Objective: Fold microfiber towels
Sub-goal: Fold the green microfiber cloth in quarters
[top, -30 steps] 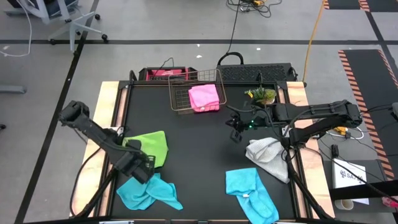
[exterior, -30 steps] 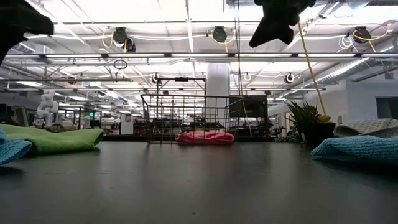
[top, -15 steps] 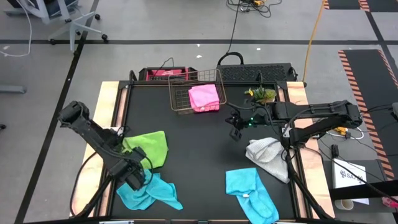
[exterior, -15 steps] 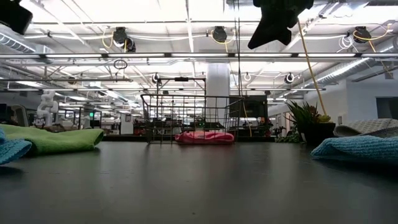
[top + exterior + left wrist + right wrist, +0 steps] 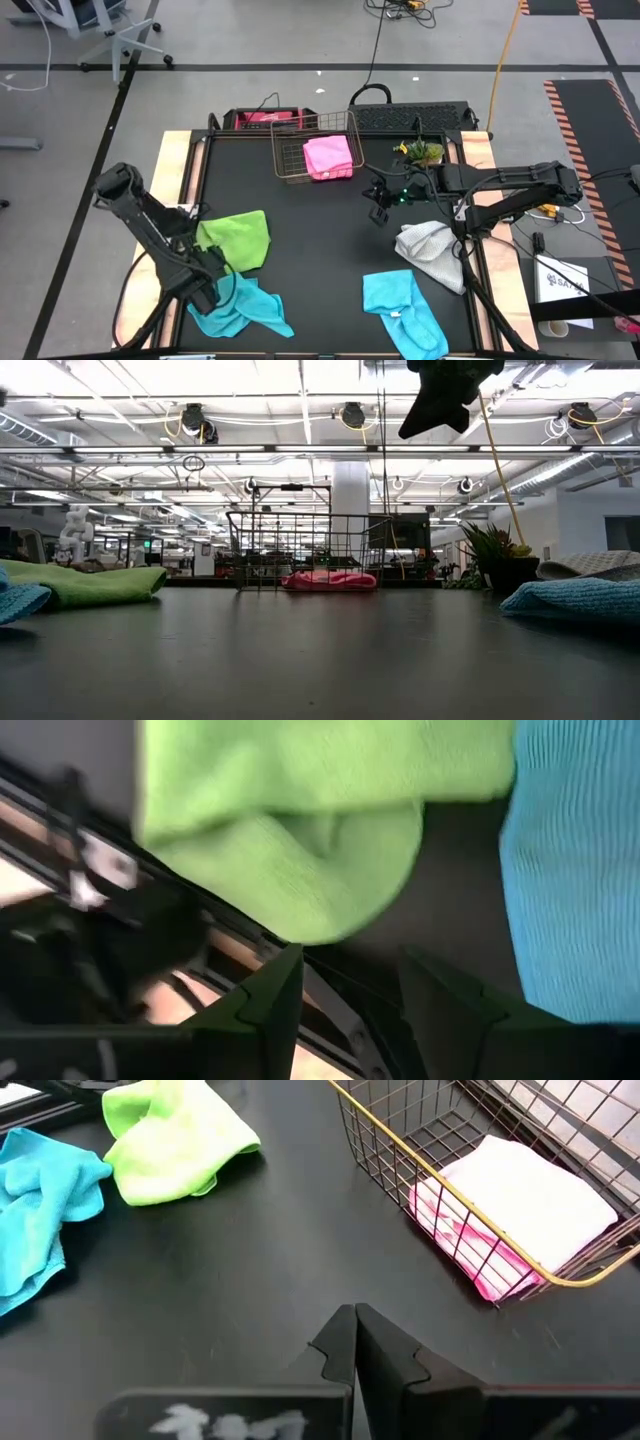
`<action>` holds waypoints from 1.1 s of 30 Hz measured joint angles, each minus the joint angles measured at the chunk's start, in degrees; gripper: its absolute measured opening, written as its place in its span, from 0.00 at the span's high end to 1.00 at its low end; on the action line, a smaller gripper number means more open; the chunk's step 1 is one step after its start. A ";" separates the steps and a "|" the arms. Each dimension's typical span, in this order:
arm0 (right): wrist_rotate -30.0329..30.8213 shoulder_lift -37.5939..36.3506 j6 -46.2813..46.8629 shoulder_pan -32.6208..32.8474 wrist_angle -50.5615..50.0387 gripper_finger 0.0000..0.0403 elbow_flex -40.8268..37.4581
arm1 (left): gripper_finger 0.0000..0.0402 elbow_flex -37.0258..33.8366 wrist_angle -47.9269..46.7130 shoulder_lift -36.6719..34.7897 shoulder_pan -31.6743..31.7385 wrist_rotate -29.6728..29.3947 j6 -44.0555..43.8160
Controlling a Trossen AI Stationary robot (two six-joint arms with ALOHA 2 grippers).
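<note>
No fully legible text, label, brand or number anywhere; only a white card [image 5: 562,282] lying beside the right edge of the tabletop [image 5: 330,230] carries dark print, and that print is only partly readable.

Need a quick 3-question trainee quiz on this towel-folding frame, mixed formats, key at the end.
1. True or false: the pink towel lies inside the wire basket.
2. Which towel lies nearest the left gripper? A) the grey towel B) the turquoise towel at the left C) the pink towel
3. Fill in: the right gripper hangs above the table with its fingers ____.

Key: 1 true; 2 B; 3 shut.
</note>
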 joint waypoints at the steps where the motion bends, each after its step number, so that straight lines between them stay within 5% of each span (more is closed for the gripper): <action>1: 0.00 0.00 0.00 0.00 0.00 1.00 0.00 | 0.58 -0.87 1.14 0.02 -0.46 1.07 -0.58; 21: -0.04 0.02 9.17 0.00 1.29 1.00 -0.02 | 0.58 -13.46 7.96 0.00 2.23 -3.20 6.32; 26: 0.04 0.02 11.24 0.00 1.39 1.00 0.00 | 0.58 -13.47 10.95 0.02 2.45 0.42 8.42; 33: 0.04 0.02 13.35 0.02 2.81 1.00 -0.01 | 0.58 -14.12 12.71 0.02 3.03 5.17 -2.47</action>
